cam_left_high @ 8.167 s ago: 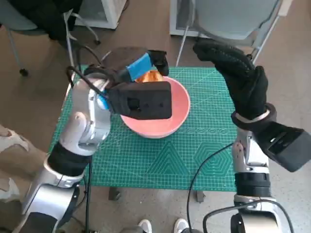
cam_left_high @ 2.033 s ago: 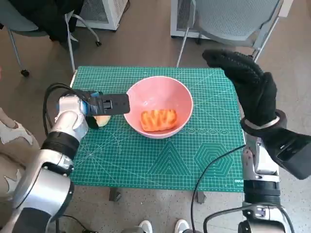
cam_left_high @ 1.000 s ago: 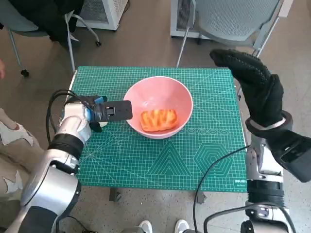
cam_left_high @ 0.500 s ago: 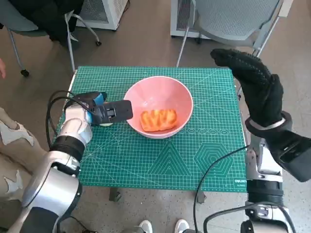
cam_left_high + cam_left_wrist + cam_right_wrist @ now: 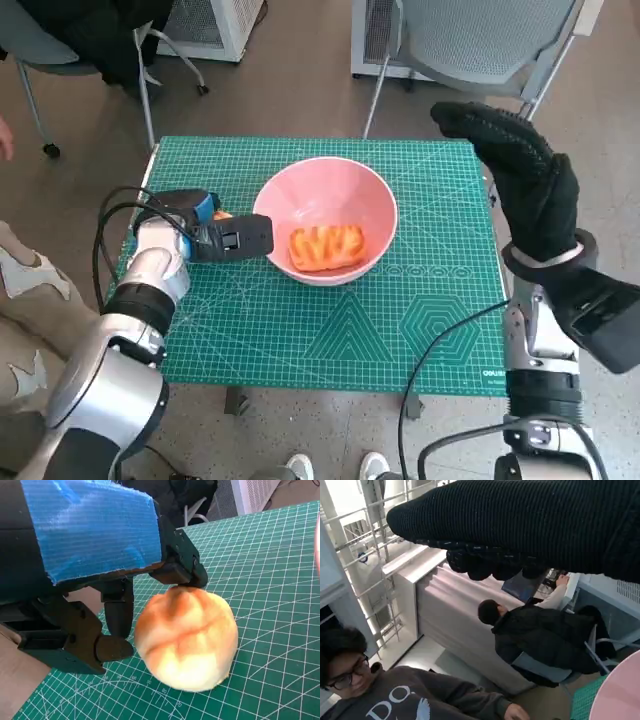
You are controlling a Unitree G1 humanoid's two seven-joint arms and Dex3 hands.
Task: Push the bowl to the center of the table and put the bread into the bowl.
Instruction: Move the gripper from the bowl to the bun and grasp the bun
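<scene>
Sitting near the middle of your green cutting mat [image 5: 330, 330], the pink bowl [image 5: 325, 190] already holds one orange-striped piece of bread [image 5: 325, 246] on its near side. Look beside the bowl on the robot's left and you find a second bread, a round bun [image 5: 186, 637], lying on the mat. Your left hand [image 5: 205, 232] is at that bun: in the left wrist view one black fingertip touches its top, while the other fingers [image 5: 119, 611] stand close beside it, so you cannot tell whether it is truly gripped. Your right hand [image 5: 520, 180] is raised above the mat's right edge, fingers extended and holding nothing. Beyond the table you see a grey chair [image 5: 480, 35], and two people [image 5: 540, 630] show in the right wrist view.
</scene>
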